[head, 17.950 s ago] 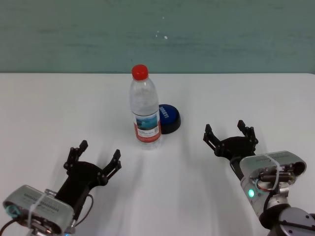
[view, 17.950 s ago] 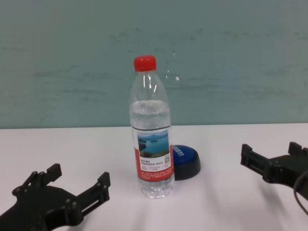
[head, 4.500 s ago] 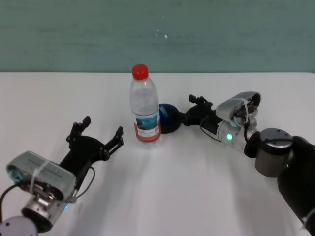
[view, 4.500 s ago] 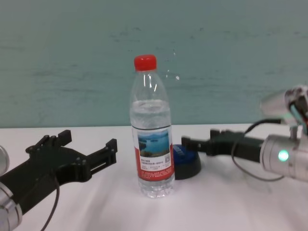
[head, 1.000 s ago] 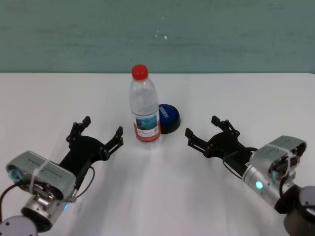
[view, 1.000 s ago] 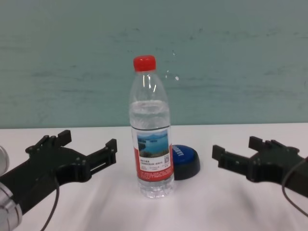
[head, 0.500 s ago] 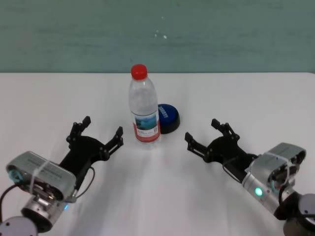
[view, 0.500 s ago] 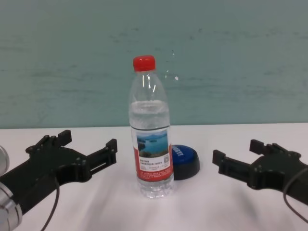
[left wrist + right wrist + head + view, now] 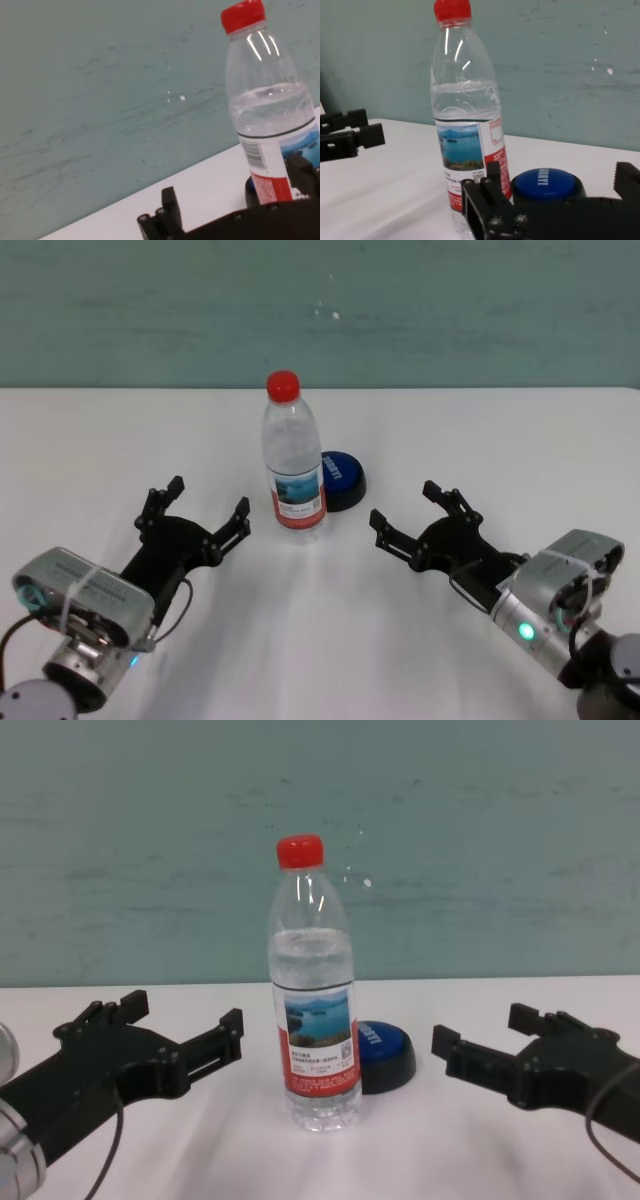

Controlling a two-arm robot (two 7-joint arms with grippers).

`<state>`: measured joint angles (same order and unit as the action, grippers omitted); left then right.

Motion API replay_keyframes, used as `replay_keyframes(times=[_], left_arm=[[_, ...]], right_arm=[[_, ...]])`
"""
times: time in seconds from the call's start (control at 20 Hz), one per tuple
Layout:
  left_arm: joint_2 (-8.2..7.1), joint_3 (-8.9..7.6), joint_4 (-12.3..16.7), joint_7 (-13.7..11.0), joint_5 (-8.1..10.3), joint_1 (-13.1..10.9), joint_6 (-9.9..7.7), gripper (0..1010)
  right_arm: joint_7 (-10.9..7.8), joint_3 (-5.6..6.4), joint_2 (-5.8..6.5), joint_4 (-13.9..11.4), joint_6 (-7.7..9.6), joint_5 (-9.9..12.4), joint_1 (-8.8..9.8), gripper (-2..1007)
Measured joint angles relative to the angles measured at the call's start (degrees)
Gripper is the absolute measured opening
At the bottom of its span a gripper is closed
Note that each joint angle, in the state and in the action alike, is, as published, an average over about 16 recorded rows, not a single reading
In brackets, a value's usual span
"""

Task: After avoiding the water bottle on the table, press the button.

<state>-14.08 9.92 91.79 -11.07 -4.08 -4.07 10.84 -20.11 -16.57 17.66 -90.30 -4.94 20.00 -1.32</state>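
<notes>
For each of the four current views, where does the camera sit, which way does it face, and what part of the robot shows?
Head view: high, looking down at the table; both arms show, left gripper and right gripper open.
Chest view: low, facing the wall across the water bottle and button; both grippers show.
Left wrist view: low on the left arm, facing bottle and wall; its own fingers show.
Right wrist view: low on the right arm, facing bottle and button; its own fingers show.
All four share the bottle.

Both grippers, left gripper (image 9: 196,520) and right gripper (image 9: 419,516), are matte black, with blocky notched fingertips and small screws. Behind each sits a silver-grey wrist housing banded by a white strap, a thin black cable, and a green-teal indicator light.
</notes>
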Motion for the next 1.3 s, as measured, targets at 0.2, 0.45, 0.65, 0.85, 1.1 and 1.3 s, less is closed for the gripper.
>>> replay_keyframes(times=[0.2, 0.45, 0.65, 0.85, 1.1, 1.3], left_arm=[[0.00, 0.00, 0.0, 0.0, 0.00, 0.0, 0.00, 1000], [0.00, 0.00, 0.0, 0.0, 0.00, 0.0, 0.00, 1000], [0.00, 0.00, 0.0, 0.0, 0.00, 0.0, 0.00, 1000], [0.00, 0.00, 0.0, 0.0, 0.00, 0.0, 0.00, 1000], [0.00, 0.00, 0.0, 0.0, 0.00, 0.0, 0.00, 1000], [0.00, 0.00, 0.0, 0.0, 0.00, 0.0, 0.00, 1000]], right_arm=[[-0.21, -0.02, 0.22, -0.6, 0.35, 0.4, 0.13, 1004], [-0.21, -0.11, 0.51, -1.2, 0.84, 0.6, 0.14, 1004], [-0.09, -0.17, 0.67, -1.5, 1.08, 0.6, 0.15, 1004], [0.00, -0.21, 0.73, -1.6, 1.19, 0.6, 0.14, 1004], [-0.02, -0.20, 0.72, -1.6, 1.17, 0.6, 0.13, 1004], [-0.06, -0.20, 0.71, -1.5, 1.11, 0.6, 0.13, 1004]])
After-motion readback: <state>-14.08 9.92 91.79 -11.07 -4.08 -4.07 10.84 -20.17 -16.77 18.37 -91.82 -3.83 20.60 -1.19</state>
